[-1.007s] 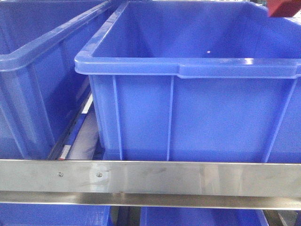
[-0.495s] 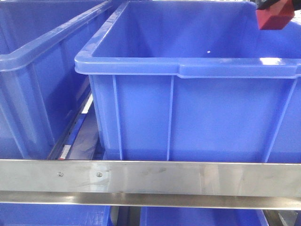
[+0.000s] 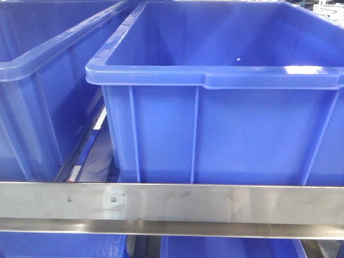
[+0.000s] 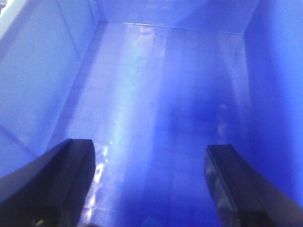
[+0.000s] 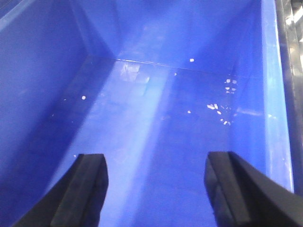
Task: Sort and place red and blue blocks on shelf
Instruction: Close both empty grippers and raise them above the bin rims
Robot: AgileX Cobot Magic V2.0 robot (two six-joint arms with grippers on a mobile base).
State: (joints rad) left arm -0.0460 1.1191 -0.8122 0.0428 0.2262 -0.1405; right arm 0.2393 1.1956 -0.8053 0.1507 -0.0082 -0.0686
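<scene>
Two small blocks, one red and one blue, belong to this job, but no block can be seen in any view right now, so where they sit cannot be told. Both grippers look down into big blue bins. The left gripper [image 4: 150, 187] has its fingers wide apart with nothing between them, and under it is only the smooth blue floor of a bin [image 4: 142, 94]. At the very bottom edge of that view there is a tiny pale blue bit, too small to name. The right gripper [image 5: 156, 189] is spread wide too and holds nothing, and the bin floor [image 5: 156, 104] under it has only a few white specks. My guess is that a drop into a bin is just over, or a new pick is about to start. The next move would need an arm to lift out of its bin, find a block, and close gently on it. From the front, the right bin [image 3: 215, 80] sits just beside the left bin [image 3: 32, 64] on the shelf [image 3: 172, 203], behind its shiny steel rail with two small screws. More blue bins peek out below the rail.
</scene>
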